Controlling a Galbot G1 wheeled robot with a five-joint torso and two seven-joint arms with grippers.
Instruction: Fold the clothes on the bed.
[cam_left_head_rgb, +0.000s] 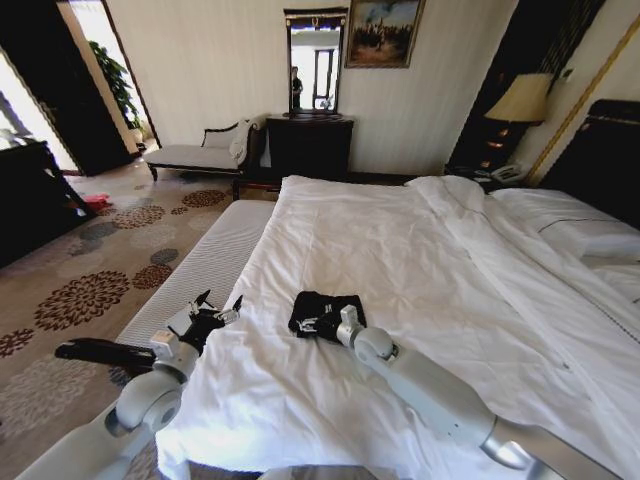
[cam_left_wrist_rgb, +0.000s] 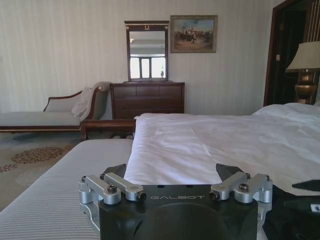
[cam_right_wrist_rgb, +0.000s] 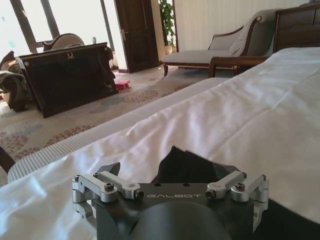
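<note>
The clothes (cam_left_head_rgb: 326, 309) are one small black T-shirt bunched up on the white duvet of the bed (cam_left_head_rgb: 420, 260), near its left edge. My right gripper (cam_left_head_rgb: 318, 326) rests on the near side of the shirt. In the right wrist view the right gripper (cam_right_wrist_rgb: 170, 169) stands open, with a raised fold of the black cloth (cam_right_wrist_rgb: 186, 164) between its fingers. My left gripper (cam_left_head_rgb: 218, 306) hovers open at the bed's left edge, a hand's width left of the shirt. The left gripper (cam_left_wrist_rgb: 170, 174) holds nothing, and the dark shirt (cam_left_wrist_rgb: 292, 212) lies off to one side.
A narrow white-cushioned bench (cam_left_head_rgb: 205, 262) runs along the bed's left side under my left arm. Pillows (cam_left_head_rgb: 590, 238) lie at the far right by the dark headboard. A chaise (cam_left_head_rgb: 200, 152), a dark dresser (cam_left_head_rgb: 310, 146) and a lamp (cam_left_head_rgb: 521, 99) line the far wall.
</note>
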